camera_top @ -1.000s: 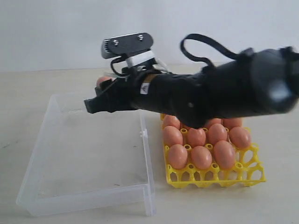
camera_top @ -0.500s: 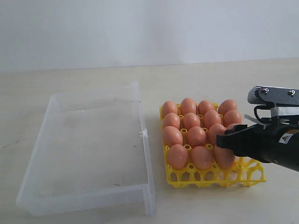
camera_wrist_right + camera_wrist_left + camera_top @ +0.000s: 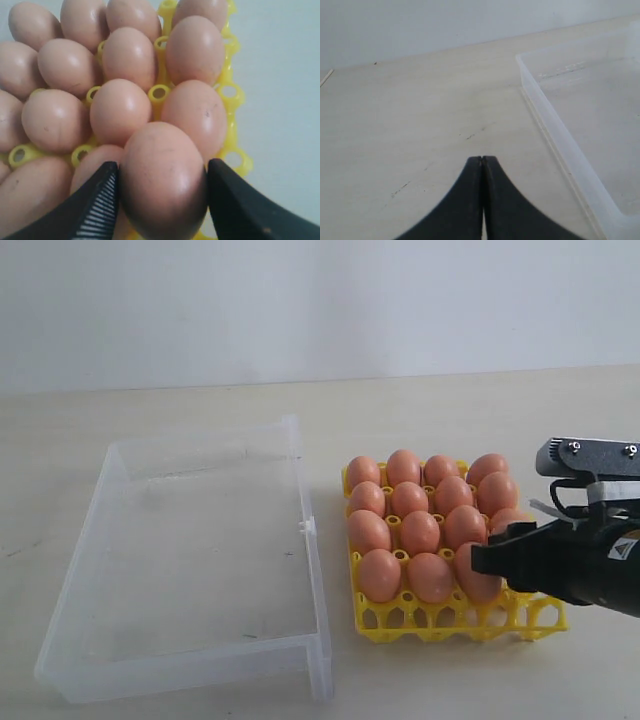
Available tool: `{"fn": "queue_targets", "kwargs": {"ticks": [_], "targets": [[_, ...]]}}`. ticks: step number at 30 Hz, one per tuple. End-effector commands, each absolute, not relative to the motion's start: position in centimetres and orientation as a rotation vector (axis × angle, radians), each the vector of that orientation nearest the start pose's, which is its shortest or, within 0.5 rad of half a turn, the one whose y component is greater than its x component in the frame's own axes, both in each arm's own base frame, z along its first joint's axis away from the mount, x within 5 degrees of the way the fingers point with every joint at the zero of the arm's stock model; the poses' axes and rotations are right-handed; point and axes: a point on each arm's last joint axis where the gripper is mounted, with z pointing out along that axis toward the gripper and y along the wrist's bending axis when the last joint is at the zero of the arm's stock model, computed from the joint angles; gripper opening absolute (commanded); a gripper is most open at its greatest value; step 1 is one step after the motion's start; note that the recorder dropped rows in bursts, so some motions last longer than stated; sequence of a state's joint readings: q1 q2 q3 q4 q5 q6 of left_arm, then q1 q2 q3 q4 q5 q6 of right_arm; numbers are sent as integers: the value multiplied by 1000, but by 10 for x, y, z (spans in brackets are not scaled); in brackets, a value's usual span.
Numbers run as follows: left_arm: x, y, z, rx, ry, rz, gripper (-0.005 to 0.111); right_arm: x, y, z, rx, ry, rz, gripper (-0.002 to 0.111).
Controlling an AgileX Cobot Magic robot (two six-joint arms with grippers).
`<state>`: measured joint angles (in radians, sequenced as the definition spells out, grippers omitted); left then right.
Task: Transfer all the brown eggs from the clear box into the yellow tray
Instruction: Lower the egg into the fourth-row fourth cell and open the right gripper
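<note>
The brown eggs sit in the cups of the yellow tray; at the tray's front right, as the exterior view shows it, the gripped egg lies between the fingers of the right tool, its pads pressing on the egg's two sides; whether this egg rests in its cup I cannot tell; the tray lies just beside the clear box on the worktop; the left tool hangs over the worktop near the box's wall, fingers pressed together on nothing.
</note>
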<state>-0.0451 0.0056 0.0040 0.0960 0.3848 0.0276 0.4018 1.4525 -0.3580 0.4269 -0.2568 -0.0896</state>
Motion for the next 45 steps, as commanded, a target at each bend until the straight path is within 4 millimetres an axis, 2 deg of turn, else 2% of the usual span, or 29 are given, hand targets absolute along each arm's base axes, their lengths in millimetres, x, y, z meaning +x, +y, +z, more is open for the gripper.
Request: {"fn": "queue_targets", "kwargs": {"ticks": [1,7,26,37,45], "targets": [[53,1,179,126,1857,75,0,193,70,139,-26,2376,222,0],[53,1,179,126,1857,75,0,181,62,136,10,2350,202,0],[53,1,179,126,1857,75,0,188,61,143,32,2247,188,0],[53,1,179,126,1857,75,0,204,68,132,28,2294,169,0],[53,1,179,126,1857,75,0,203,68,130,19,2322,170,0]]}}
